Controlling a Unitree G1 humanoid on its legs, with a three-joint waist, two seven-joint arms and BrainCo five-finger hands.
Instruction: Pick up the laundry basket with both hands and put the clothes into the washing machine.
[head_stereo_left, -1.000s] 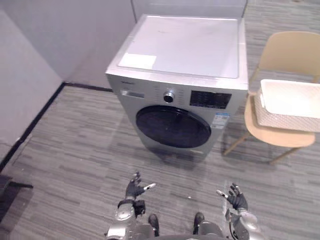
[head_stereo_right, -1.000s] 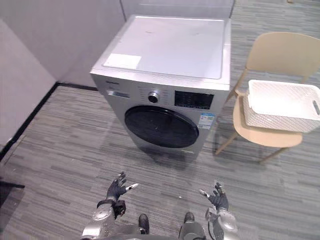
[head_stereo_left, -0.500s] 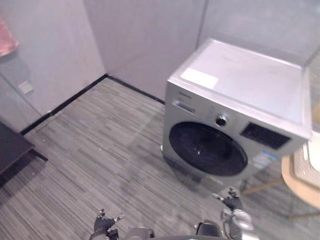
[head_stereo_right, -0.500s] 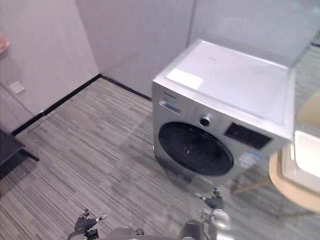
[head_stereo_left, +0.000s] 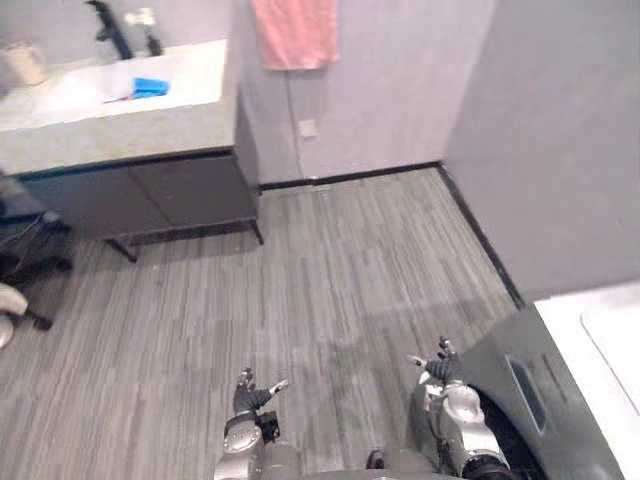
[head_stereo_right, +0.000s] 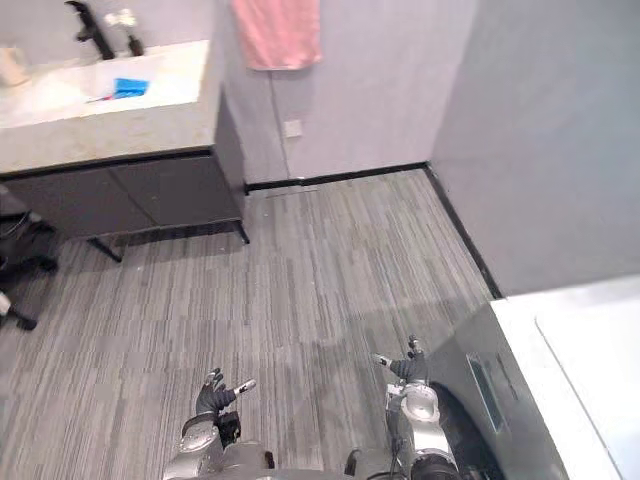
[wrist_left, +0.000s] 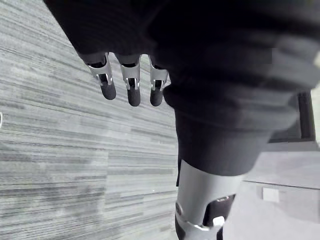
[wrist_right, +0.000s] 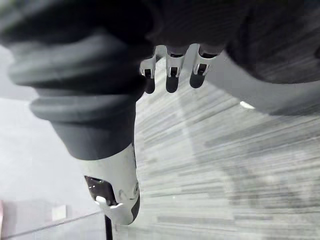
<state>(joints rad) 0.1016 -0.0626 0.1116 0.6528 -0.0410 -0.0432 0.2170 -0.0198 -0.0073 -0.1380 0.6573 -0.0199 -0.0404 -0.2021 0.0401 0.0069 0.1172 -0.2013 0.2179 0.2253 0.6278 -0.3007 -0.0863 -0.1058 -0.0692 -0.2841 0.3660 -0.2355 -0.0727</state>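
The silver washing machine stands at the lower right, with its white top and part of its front panel in sight. My left hand hangs low over the floor, fingers straight and holding nothing. My right hand hovers just left of the machine's front corner. It is open as well, its fingers spread over bare floor.
A long counter with a sink runs along the far left wall, a blue item on it. A pink towel hangs beside it. A dark chair base sits at the left. A grey wall rises at the right.
The whole view has swung left: the washer slid to the lower right corner, the chair and white basket left the picture, and the sink counter came in. Both hands stay low and open.
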